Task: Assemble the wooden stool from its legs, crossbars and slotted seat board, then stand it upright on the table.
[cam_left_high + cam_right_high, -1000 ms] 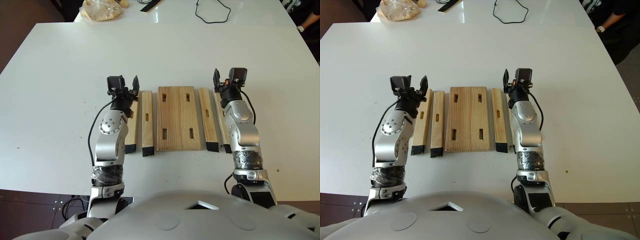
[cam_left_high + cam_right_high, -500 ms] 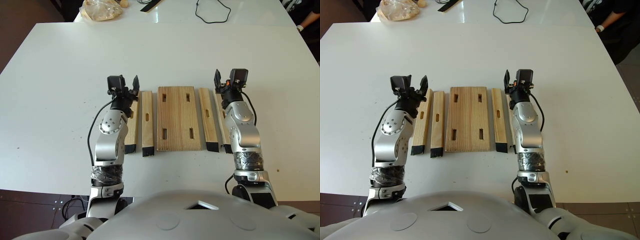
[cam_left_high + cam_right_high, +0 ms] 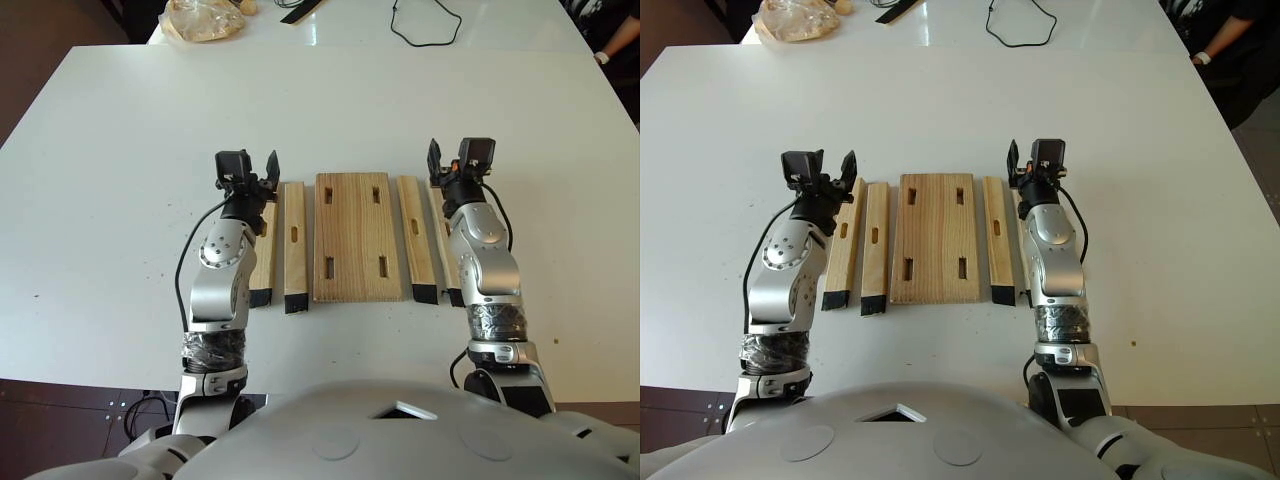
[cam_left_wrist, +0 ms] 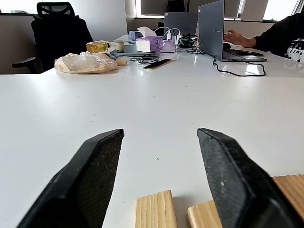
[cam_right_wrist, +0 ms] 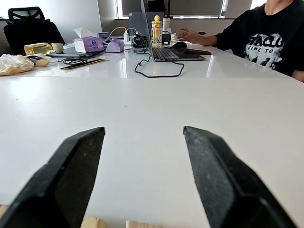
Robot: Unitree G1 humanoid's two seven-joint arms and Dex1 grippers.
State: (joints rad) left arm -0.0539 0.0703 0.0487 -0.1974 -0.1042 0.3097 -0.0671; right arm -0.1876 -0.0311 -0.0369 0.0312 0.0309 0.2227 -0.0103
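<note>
The pale wooden seat board (image 3: 358, 237) with four slots lies flat in the middle of the white surface (image 3: 120, 150). Just beside it lie two pale, slotted wooden left bars (image 3: 294, 245) and two similar right bars (image 3: 415, 240). Nothing is joined yet, so I judge that the whole assembly is left. The left claw (image 4: 160, 133) and the right claw (image 5: 143, 130) stand wide and empty at the far ends of the bars.

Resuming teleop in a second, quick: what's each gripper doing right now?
Left gripper: open, holding nothing.
Right gripper: open, holding nothing.

- Shiny silver metal left arm (image 3: 222, 265) and right arm (image 3: 484, 255).
- Black wrap bands (image 3: 212, 352) at their 6 o'clock ends.
- Thin black cables (image 3: 181, 272).
- Black wedge fingers (image 4: 88, 178).
</note>
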